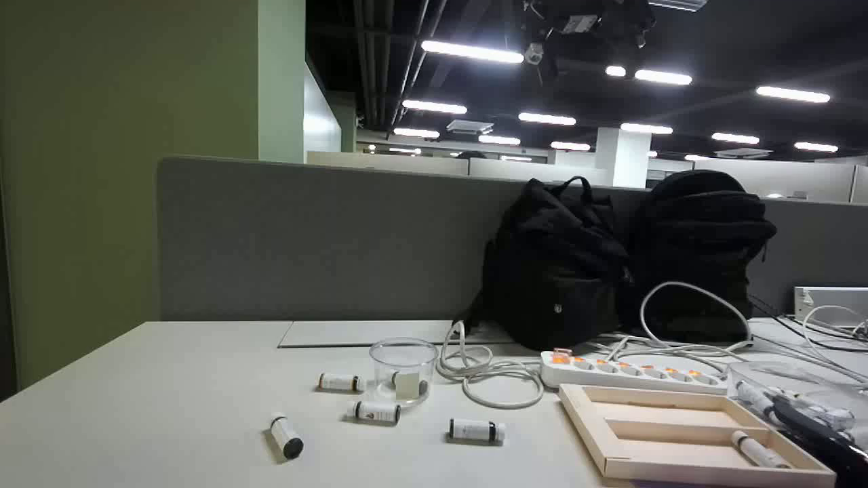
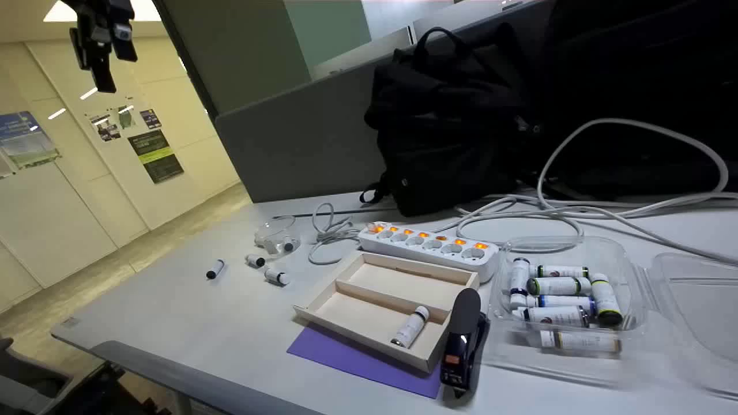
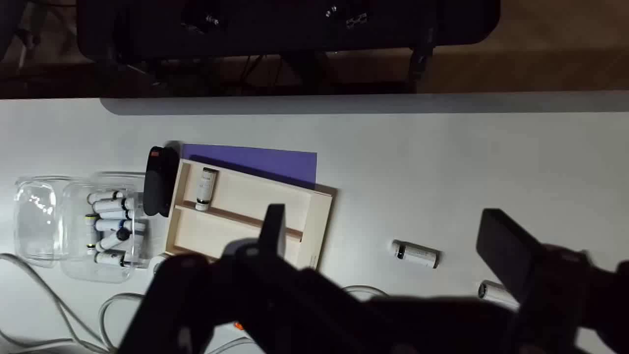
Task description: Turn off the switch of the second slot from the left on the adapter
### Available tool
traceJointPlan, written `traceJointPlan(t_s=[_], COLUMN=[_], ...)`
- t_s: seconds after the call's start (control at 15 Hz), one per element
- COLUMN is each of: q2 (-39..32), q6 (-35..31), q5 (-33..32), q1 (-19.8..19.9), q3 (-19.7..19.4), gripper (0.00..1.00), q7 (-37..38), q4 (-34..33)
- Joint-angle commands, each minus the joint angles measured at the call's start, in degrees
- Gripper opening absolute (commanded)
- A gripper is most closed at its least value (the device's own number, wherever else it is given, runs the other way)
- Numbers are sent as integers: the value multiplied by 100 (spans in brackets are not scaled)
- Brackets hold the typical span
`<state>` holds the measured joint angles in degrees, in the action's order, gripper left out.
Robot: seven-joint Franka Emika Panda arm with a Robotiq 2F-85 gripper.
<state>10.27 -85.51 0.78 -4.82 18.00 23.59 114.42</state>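
Observation:
The adapter is a long white power strip lying on the desk behind the wooden tray in both exterior views (image 1: 614, 381) (image 2: 425, 257). A row of small orange switches (image 2: 424, 235) runs along its top beside round sockets. Most switches glow orange; one right of the middle looks dimmer. A clear cover sits over the leftmost end. In the wrist view my gripper (image 3: 384, 231) is open and empty, its fingers wide apart above the desk. It hides most of the adapter there; a white end (image 3: 157, 263) shows. The gripper (image 2: 115, 72) hangs high at the upper left of an exterior view.
A pale wooden tray (image 2: 349, 291) holding a small bottle stands in front of the adapter, on a purple sheet (image 2: 363, 360). A black stapler (image 2: 461, 334) and a clear box (image 2: 625, 253) of bottles lie beside it. Cables, black backpacks (image 1: 563, 271) and loose bottles surround it.

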Motion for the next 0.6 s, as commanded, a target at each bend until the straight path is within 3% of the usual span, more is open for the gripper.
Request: traceJointPlan(t_s=[0.0,0.27,0.53], q2=[-18,9,81], q6=[3,-155,-1258], q5=[-25,-133,-803], q1=[-180,-180,-93], q3=[-164,-163,-340], gripper=[100,100,100], q7=[27,-61,-53], q4=[-14,16,127])
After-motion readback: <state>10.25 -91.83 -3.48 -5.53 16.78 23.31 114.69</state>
